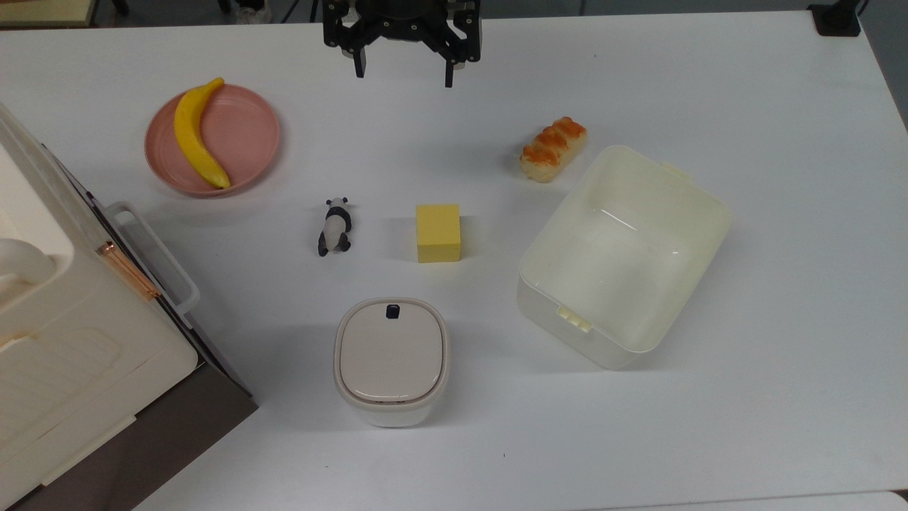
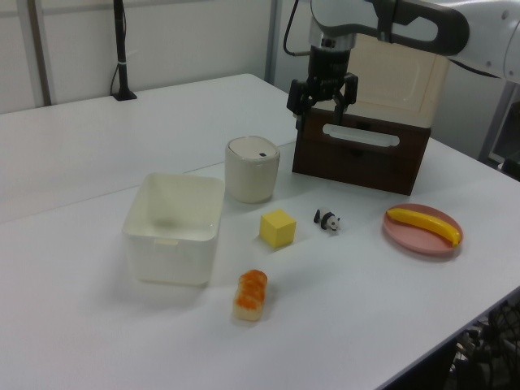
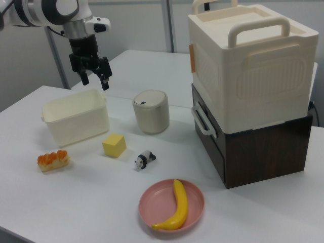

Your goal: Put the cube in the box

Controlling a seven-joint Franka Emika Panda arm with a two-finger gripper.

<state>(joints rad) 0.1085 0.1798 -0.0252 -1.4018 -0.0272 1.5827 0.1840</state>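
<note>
My gripper hangs at the upper edge of the top view with its two fingers spread wide and nothing between them; the left view and the right view add that it is raised well above the table, something the top view alone does not reveal. The cube sits on the table well below my fingers in the top view, apart from everything, with the panda figurine to its left in the top view and the box to its right in the top view. The box is open and holds nothing; the top view looks straight down onto its bare floor. The bread piece lies just beside the box's rim, outside it. Farther from my gripper than the cube stands the small container, its cream-white lid shut. The pink plate carries the banana. The right view shows the white storage bin stacked on a dark brown cabinet, which the top view shows cut off at its left edge.
</note>
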